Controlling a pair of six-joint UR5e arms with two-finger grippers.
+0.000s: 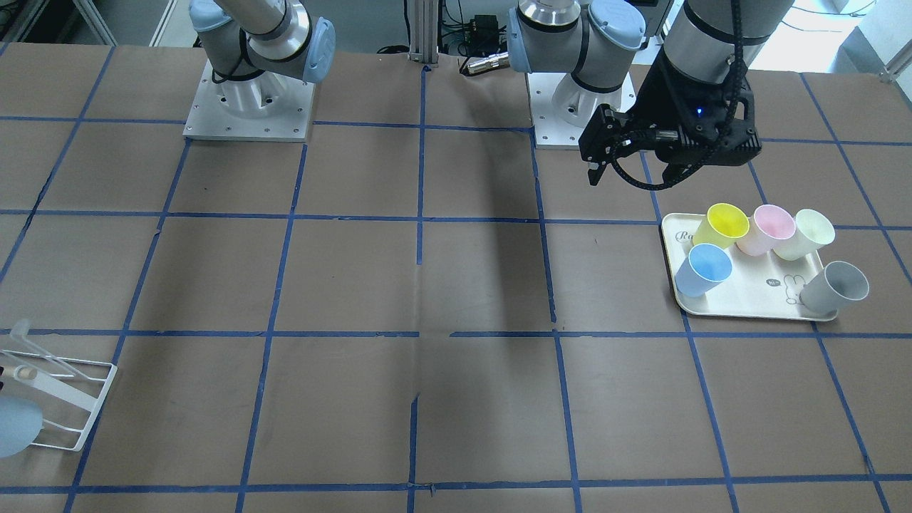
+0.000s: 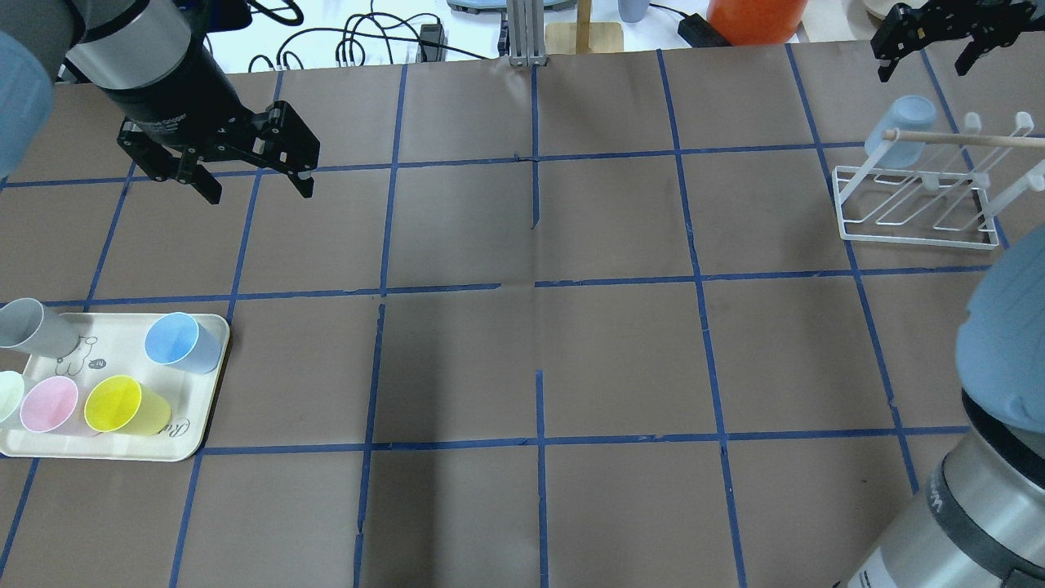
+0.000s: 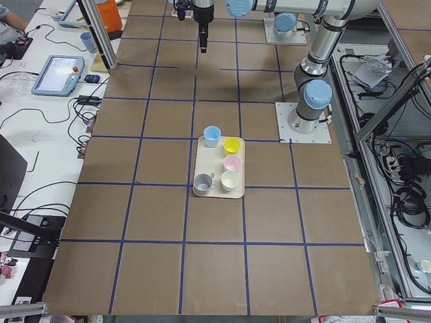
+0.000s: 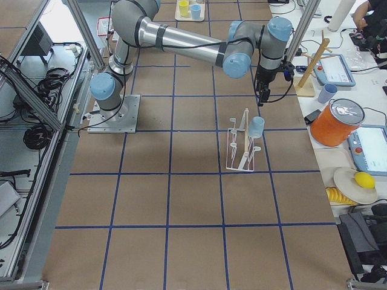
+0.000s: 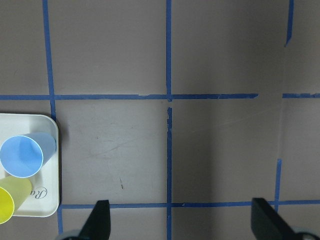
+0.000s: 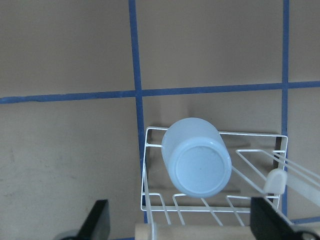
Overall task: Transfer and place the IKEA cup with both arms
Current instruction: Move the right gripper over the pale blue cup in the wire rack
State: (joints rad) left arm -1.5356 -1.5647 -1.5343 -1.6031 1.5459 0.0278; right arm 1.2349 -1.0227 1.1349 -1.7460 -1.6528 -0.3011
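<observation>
One pale blue IKEA cup stands upright on the cream tray, also seen in the front view and the left wrist view. My left gripper hangs open and empty above the table, beyond the tray and apart from it. A second blue cup sits upside down on a peg of the white wire rack. My right gripper is open and empty, high above and just beyond that rack; its wrist view looks down on the cup's base.
On the tray with the blue cup are a yellow cup, a pink cup, a pale green cup and a grey cup. A wooden rod crosses the rack's top. An orange container stands past the far edge.
</observation>
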